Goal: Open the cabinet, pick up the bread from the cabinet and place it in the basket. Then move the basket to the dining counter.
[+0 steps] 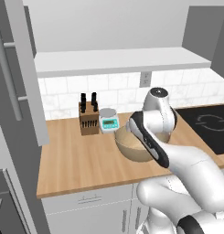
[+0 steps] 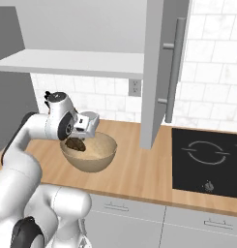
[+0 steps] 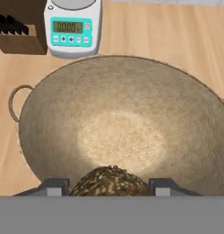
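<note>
The tan woven basket [image 1: 131, 151] [image 2: 96, 154] [image 3: 122, 128] stands on the wood counter backed by white tiles. My gripper [image 2: 76, 139] [image 3: 109, 186] hangs over its near side, shut on the bread [image 2: 75, 144] [image 3: 111, 179], a dark brown speckled lump held between the two fingertips just above the basket's inner wall. In the left base view my hand hides the bread. The cabinet's doors [image 1: 22, 73] [image 2: 156, 72] stand open, with the bare cabinet floor [image 1: 118, 61] [image 2: 76, 63] above the counter. The dining counter is out of view.
A knife block [image 1: 88, 119] [image 3: 17, 32] and a teal-faced kitchen scale [image 1: 108, 119] [image 3: 72, 25] stand just behind the basket. A black hob [image 1: 209, 123] [image 2: 207, 160] is set into the counter to the right. The open doors jut out over the counter.
</note>
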